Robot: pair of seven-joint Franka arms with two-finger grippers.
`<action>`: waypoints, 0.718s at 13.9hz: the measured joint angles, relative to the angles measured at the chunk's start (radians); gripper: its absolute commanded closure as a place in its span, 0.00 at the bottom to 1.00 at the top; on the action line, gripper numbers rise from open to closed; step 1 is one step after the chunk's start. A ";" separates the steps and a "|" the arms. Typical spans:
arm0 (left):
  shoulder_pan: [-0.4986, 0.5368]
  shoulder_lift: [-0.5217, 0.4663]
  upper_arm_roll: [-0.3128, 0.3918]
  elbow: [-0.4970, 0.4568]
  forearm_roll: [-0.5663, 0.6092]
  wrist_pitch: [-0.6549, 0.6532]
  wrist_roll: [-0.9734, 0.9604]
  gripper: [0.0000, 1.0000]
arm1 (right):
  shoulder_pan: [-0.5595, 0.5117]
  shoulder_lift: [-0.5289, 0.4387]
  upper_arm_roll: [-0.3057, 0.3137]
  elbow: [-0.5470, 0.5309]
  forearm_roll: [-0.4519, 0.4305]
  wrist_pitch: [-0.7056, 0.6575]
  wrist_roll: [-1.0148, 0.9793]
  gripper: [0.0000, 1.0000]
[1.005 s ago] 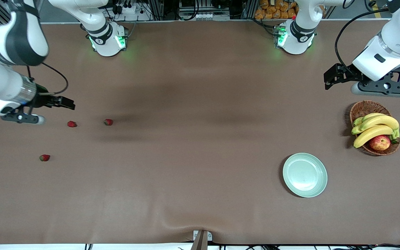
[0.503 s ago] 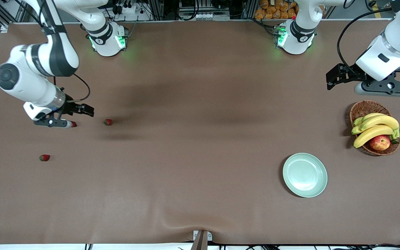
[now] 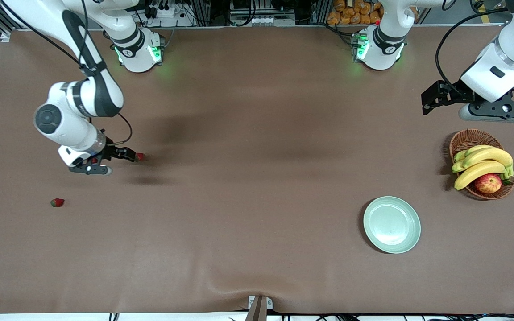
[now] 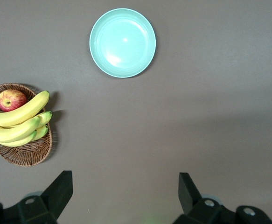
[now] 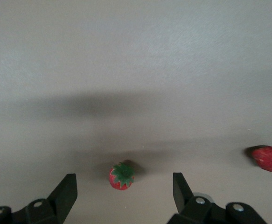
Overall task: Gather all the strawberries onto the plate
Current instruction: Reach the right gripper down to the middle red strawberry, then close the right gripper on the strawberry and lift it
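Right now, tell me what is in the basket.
The basket holds bananas and an apple tucked against them. A dark green bit shows beside the apple. Whatever lies beneath the fruit is covered.

Brown table point(image 3: 257, 111): strawberries point(image 3: 57, 203), plate point(image 3: 391, 224), fruit basket point(image 3: 481, 164).

1. I get even overhead light; the worktop point(image 3: 257, 178) shows soft, smeared arm shadows.
2. Glare spot on the plate point(image 4: 122, 42).
3. My right wrist view looks hazy and washed out.
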 measured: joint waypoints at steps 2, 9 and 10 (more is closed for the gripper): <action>0.005 0.000 0.000 0.000 0.000 0.000 0.000 0.00 | 0.012 0.015 0.000 -0.032 0.000 0.044 0.002 0.17; 0.015 0.000 0.001 0.000 0.000 -0.001 0.000 0.00 | 0.055 0.058 0.001 -0.107 0.000 0.176 0.004 0.38; 0.015 0.000 0.001 0.000 0.000 -0.001 0.000 0.00 | 0.055 0.063 0.001 -0.107 0.000 0.184 0.004 0.39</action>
